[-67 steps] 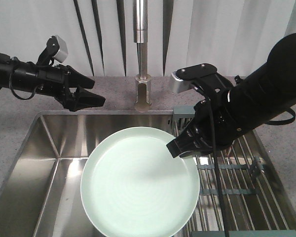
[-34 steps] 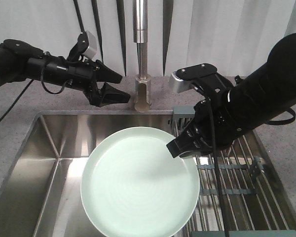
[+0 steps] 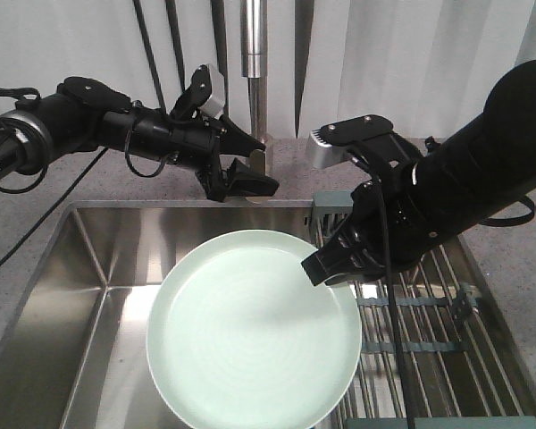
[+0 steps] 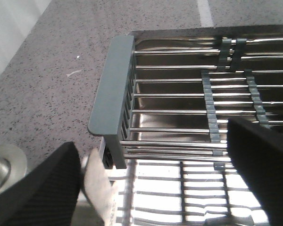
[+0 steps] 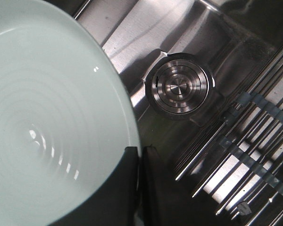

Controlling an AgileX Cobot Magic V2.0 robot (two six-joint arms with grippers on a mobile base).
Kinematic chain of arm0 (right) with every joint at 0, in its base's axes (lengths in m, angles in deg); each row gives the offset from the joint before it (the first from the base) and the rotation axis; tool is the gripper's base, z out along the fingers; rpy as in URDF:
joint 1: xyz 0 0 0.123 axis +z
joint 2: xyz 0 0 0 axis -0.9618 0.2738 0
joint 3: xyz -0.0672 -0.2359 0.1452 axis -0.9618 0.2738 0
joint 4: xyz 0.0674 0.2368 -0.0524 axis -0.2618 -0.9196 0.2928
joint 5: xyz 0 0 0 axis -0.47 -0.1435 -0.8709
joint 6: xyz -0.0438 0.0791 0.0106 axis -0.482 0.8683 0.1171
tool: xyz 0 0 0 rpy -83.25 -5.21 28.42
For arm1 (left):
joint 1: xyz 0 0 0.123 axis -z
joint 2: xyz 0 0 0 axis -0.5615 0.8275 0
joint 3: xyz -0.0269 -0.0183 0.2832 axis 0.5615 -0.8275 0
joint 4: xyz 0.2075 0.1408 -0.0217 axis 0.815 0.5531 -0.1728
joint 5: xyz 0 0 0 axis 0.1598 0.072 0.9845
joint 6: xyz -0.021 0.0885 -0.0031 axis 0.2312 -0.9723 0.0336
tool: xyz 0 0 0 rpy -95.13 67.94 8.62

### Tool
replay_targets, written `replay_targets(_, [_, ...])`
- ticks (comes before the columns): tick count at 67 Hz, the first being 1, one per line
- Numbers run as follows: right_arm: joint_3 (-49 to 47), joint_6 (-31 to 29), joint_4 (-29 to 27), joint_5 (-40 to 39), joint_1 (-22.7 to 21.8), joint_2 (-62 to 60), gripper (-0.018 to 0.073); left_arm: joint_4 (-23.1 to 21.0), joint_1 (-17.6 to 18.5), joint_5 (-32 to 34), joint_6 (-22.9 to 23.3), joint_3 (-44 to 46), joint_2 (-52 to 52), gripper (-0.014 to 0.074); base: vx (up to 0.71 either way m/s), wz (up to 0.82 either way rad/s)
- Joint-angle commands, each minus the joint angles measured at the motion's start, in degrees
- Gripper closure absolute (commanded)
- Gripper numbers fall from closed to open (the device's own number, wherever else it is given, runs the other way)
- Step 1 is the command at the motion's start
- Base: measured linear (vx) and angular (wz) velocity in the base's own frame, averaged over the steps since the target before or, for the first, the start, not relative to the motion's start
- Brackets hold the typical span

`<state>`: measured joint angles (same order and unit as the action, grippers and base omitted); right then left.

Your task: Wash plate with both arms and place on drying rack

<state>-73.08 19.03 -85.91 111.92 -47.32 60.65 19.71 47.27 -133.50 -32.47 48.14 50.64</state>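
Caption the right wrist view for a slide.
Right gripper pinches the plate by its rim over the sink, drain and drying rack in view.

Over the sink [image 3: 45, 295] hangs the plate [image 3: 250, 331] — drying rack [image 3: 447, 308] rightward.

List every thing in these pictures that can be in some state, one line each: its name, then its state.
plate, gripped at its rim, held over the sink
right pincer, shut on the plate's rim
left pincer, open, holding nothing, near the tap's base
tap, no water running
drying rack, no dishes on the visible part
sink drain, metal cover in place
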Motion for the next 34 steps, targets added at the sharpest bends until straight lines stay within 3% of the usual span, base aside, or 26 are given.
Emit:
replay_targets(1, [-1.51, -0.56, -1.37, -1.83, -0.19, -2.21, 0.0561, -4.15, 0.35, -2.45, 0.12, 1.88, -3.65, 0.0004, 0.0, 0.0])
replay_targets(14, [-1.51, -0.56, -1.37, -1.83, -0.19, -2.21, 0.0561, -4.17, 0.35, -7.94, 0.44, 1.88, -3.65, 0.0004, 0.0, 0.0])
replay_targets(34, [-1.51, -0.56, -1.37, -1.83, -0.19, -2.21, 0.0561, -0.95, 0.35, -7.94, 4.48, 1.88, -4.11, 0.0004, 0.0, 0.0])
